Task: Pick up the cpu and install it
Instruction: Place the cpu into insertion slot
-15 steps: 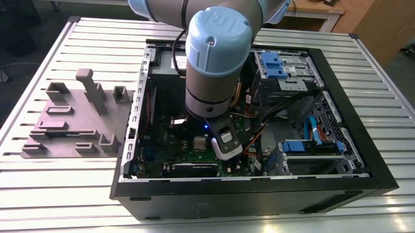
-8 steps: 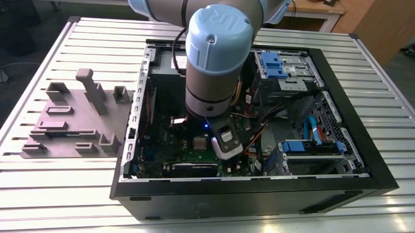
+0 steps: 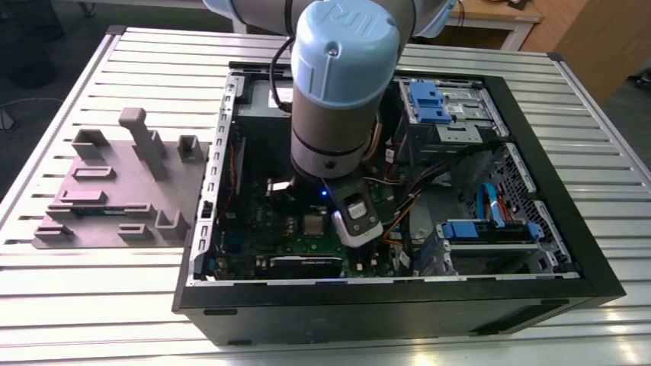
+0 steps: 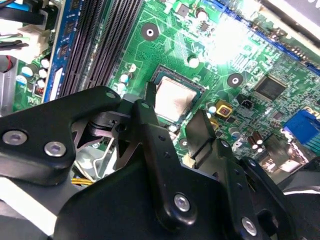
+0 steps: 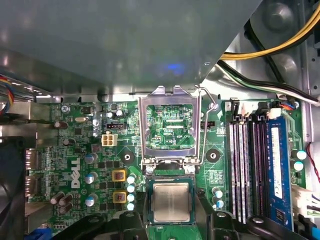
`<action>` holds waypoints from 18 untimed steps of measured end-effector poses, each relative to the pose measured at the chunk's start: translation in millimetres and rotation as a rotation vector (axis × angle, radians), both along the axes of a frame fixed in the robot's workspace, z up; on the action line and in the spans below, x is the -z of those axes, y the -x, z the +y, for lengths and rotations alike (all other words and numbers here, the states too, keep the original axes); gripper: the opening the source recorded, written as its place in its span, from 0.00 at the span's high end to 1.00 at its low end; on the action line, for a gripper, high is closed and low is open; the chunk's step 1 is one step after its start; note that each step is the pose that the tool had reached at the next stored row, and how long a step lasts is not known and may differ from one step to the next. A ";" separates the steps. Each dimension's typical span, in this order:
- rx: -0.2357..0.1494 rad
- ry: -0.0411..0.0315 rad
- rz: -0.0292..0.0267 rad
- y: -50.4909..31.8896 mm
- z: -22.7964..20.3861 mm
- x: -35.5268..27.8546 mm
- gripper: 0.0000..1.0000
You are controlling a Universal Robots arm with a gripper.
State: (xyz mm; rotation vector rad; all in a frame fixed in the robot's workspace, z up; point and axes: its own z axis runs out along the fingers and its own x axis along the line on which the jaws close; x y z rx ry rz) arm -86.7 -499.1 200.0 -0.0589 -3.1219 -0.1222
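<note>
Just beside the seated cpu (image 5: 171, 201), a metal frame (image 5: 168, 93) stands raised.

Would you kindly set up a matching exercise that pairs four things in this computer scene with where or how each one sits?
Things:
1. cpu
2. silver metal frame
3. grey fixture plate
4. memory slots

Places or states:
A. on the table outside the case, at the exterior view's left
B. lying flat in the socket
C. long parallel rows beside the socket
D. swung open, off the socket

Pairs: 1-B; 2-D; 3-A; 4-C
</note>
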 end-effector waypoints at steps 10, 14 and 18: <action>0.000 -0.0001 0.0000 0.0 0.0 -1.3 0.87; 0.000 0.0000 0.0000 0.0 0.0 -1.6 0.89; 0.000 0.0000 0.0000 0.0 0.0 -1.9 0.89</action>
